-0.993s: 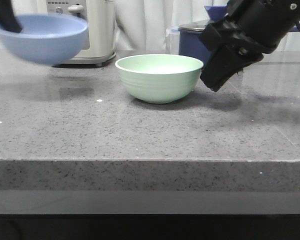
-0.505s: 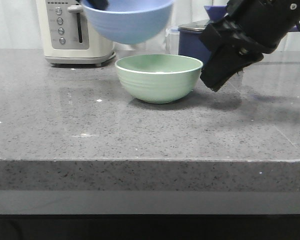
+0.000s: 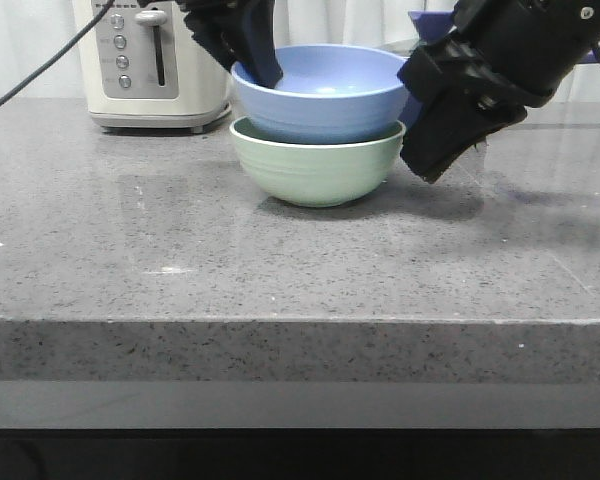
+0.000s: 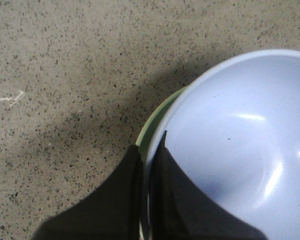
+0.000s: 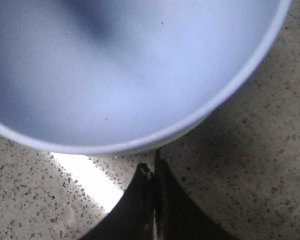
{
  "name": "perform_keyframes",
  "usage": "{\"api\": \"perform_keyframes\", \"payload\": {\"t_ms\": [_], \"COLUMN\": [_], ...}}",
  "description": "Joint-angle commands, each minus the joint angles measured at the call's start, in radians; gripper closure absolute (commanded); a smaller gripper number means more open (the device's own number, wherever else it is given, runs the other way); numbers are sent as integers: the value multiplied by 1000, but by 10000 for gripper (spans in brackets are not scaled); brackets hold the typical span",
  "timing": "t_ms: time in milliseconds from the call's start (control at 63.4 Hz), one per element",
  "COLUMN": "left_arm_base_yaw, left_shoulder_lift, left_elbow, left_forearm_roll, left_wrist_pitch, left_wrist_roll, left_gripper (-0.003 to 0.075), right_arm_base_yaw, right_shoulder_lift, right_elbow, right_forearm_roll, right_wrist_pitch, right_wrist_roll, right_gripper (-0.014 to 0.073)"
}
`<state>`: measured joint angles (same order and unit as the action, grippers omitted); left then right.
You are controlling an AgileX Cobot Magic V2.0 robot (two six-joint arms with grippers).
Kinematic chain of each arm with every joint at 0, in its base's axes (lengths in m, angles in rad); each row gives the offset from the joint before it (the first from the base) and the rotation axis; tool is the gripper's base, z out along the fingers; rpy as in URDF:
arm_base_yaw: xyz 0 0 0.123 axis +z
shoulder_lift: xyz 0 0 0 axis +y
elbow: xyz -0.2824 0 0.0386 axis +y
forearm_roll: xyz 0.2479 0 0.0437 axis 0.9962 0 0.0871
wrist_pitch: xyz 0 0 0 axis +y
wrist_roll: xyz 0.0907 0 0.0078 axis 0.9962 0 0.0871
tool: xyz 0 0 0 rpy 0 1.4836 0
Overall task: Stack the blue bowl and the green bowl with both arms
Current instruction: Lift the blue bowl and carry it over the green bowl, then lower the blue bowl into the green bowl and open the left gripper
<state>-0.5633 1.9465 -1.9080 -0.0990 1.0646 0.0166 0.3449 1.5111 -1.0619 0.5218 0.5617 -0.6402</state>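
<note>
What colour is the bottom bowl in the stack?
Pale mint green, the green bowl under the blue bowl; clearest in the front view.

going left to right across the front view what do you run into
toaster → left gripper, pinching the left rim of the blue bowl, which sits nested in the green bowl → right gripper, beside the bowls on their right

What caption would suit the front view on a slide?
Left pincer sets the blue bowl into the green bowl; right pincer waits beside, shut.
</note>
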Motion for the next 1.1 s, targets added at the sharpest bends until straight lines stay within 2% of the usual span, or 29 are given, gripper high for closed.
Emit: {"api": "perform_keyframes", "payload": {"t_ms": [0,284,363,441,599,678,1088], "left_arm_base_yaw": [-7,-7,-7,-7,-7,-7,-7], "left_shoulder_lift": [-58,-58,-58,-58,-58,-58,-144], "left_elbow": [-38,-38,-38,-38,-38,-38,-38], "left_forearm_roll": [-12,-12,-12,-12,-12,-12,12], "left_wrist_pitch": [-32,-22,-22,-29,-47,-59,-49], "left_wrist_roll": [-2,-2,-2,-2,-2,-2,-2], "left_gripper": [740,738,711,629,404,344,344], "right_arm_base_yaw": [-2,-2,-2,-2,-2,-2,-2], "right_shoulder_lift": [-34,-34,-34,-34,-34,-34,-34], "right_elbow": [-22,-22,-22,-22,-22,-22,-22], "right_forearm_roll": [22,22,22,22,22,22,22], "right_wrist_pitch": [-35,-35,-35,-35,-35,-35,-35], "right_wrist_roll": [-9,-9,-9,-9,-9,-9,-9], "right_gripper": [658,658,658,658,658,658,658]}}
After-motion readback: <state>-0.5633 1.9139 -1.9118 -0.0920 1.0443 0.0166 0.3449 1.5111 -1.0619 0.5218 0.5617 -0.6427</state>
